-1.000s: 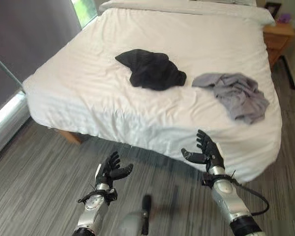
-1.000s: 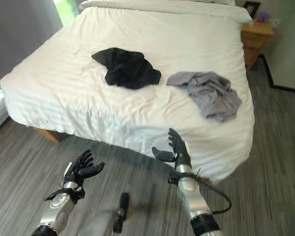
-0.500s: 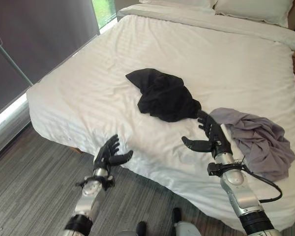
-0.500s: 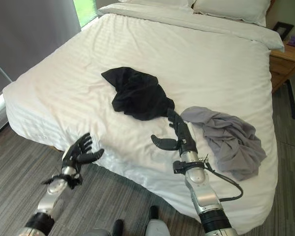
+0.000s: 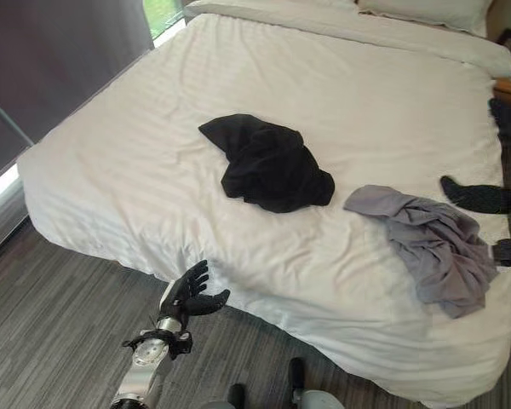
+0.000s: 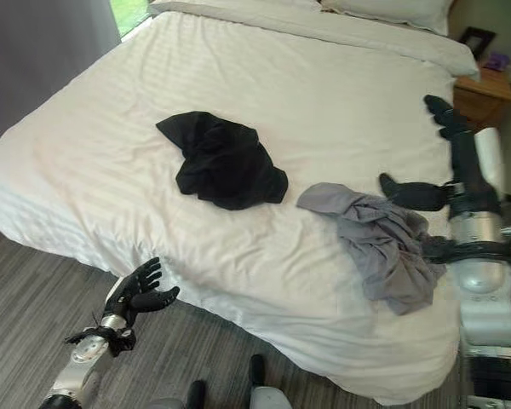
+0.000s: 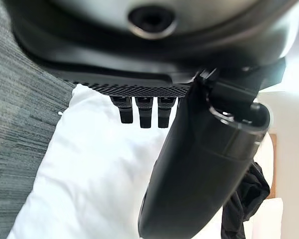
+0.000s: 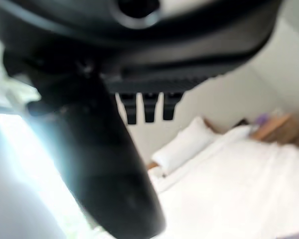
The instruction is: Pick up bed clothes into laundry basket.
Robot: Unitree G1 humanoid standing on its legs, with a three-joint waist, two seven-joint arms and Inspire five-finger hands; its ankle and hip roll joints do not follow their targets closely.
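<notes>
We see a white bed [image 6: 264,102] carrying a black garment [image 6: 221,160] and, just beside it, a grey one [image 6: 379,243] (both crumpled).

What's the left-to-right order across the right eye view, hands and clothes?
left hand → black garment → grey garment → right hand

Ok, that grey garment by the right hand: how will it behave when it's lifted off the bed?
The grey garment lies crumpled in soft folds, so it is probably floppy and will drape and trail from the right hand. It looks thin, so likely light. One end lies near the bed edge, so it may slide off if nudged.
</notes>
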